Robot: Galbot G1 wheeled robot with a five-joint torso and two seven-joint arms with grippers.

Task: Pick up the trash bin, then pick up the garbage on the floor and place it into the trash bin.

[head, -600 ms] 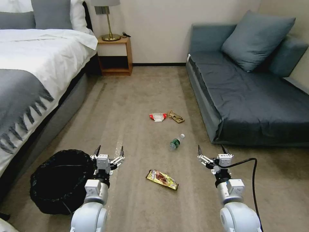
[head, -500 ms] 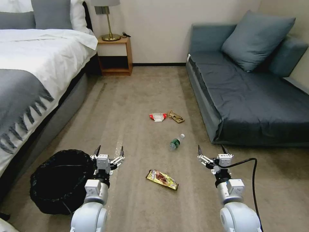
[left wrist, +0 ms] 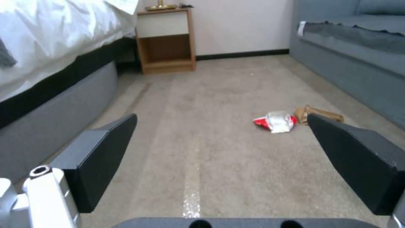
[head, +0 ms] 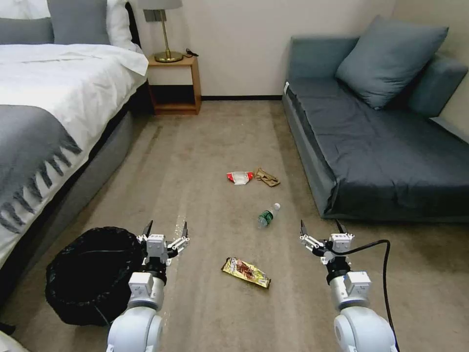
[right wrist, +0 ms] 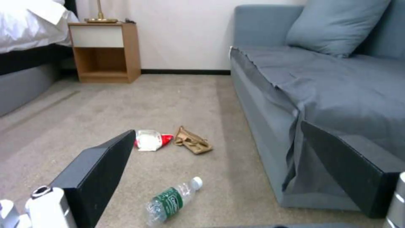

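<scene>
Now — left end effector [head: 166, 228] wide open, empty, beside trash bin [head: 93, 274] | right end effector [head: 320, 226] wide open, empty | garbage on floor — wrapper [head: 245, 272], bottle [head: 268, 215] between them.

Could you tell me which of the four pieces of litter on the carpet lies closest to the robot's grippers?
The yellow-gold snack wrapper: it lies flat between the two arms, nearer the robot than the clear bottle, the red-and-white packet and the tan paper.

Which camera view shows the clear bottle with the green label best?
The right wrist view: the bottle lies close, on its side on the carpet, green label and white cap plain. The head view shows it small, between the two arms. The left wrist view looks past it at other litter.
</scene>
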